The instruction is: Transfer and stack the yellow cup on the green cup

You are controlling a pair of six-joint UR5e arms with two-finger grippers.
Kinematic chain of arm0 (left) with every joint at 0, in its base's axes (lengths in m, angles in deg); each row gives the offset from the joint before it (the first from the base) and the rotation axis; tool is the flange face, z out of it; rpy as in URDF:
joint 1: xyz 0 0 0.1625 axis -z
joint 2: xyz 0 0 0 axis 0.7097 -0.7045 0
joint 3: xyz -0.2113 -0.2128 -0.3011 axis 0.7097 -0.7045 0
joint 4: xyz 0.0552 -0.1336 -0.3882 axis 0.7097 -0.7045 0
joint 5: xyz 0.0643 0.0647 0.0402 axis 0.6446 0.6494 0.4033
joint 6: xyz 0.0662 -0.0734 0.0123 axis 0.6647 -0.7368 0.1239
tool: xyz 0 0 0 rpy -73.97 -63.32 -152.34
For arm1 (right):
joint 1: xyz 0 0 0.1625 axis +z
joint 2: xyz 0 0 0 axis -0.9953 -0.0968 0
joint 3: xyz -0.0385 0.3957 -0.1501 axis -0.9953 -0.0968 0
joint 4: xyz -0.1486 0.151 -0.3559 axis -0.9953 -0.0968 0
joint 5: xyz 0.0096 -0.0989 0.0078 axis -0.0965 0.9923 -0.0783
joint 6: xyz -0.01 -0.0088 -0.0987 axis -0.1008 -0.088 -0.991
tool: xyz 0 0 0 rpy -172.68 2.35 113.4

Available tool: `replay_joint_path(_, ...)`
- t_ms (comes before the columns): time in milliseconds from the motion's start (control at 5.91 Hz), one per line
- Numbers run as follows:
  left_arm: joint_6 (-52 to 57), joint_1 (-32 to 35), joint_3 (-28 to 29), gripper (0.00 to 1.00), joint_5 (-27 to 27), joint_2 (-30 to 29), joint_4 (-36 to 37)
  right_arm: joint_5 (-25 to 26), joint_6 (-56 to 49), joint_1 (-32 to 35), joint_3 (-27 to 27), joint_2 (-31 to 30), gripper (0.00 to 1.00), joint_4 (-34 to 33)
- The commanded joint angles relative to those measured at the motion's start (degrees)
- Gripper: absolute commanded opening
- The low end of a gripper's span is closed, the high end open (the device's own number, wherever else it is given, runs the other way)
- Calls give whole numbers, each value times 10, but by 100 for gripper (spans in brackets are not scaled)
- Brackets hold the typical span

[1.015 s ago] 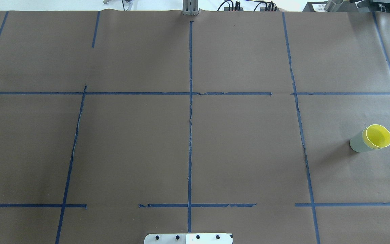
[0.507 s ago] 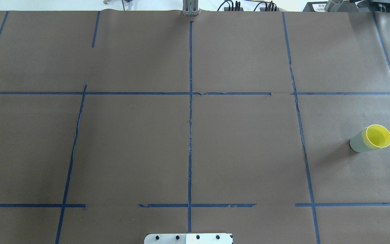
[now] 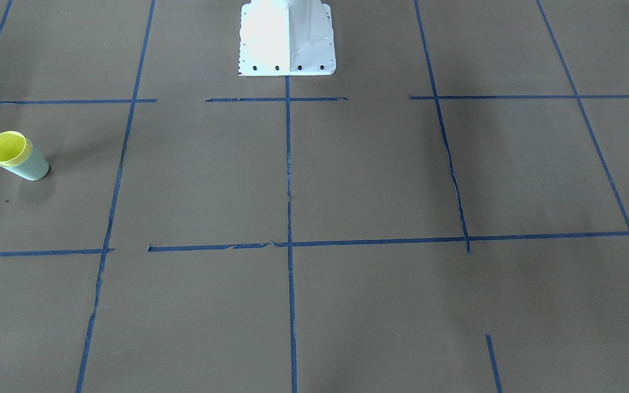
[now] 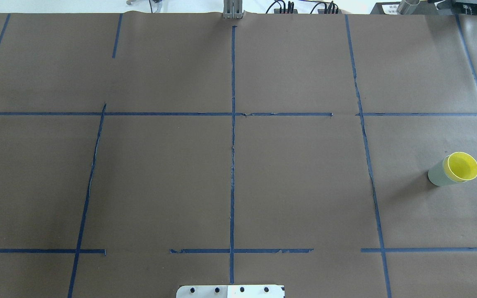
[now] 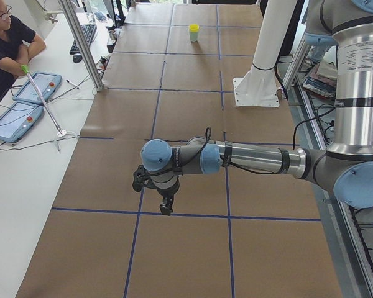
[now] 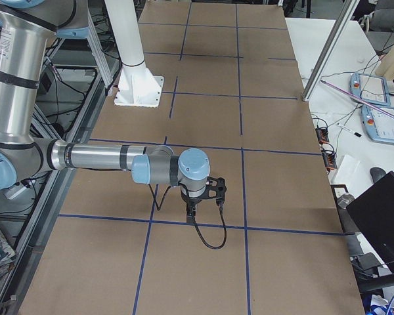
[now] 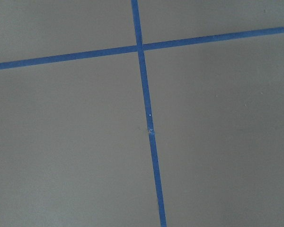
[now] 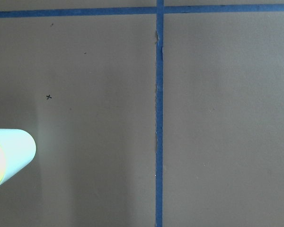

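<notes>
The left end effector (image 5: 166, 210) and right end effector (image 6: 192, 211) hang pointing down over the matte brown paper worktop (image 4: 296, 178). They show only from the sides, so I cannot tell whether either is open or closed. The smooth, tapered yellow cup (image 4: 463, 166) stands nested in the pale green cup (image 4: 436, 176), near the right end effector but untouched and well apart from the left.

You have bare table (image 4: 296, 182) all round the green cup (image 4: 436, 176) with the yellow cup (image 4: 463, 166) nested inside. The white base plate (image 4: 230, 291) sits well apart from them, at the robot's edge.
</notes>
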Motion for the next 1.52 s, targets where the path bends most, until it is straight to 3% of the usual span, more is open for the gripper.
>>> replay_joint_path(0, -2, -2, 5, 100, 2, -1, 1, -1, -1, 0, 0, 0, 100, 1)
replay_joint_path(846, -1, -11, -4, 100, 3, -2, 6, -5, -2, 0, 0, -3, 100, 1)
replay_joint_path(1353, 0, -11, -6, 100, 39, -2, 5, -5, -2, 0, 0, -3, 100, 2)
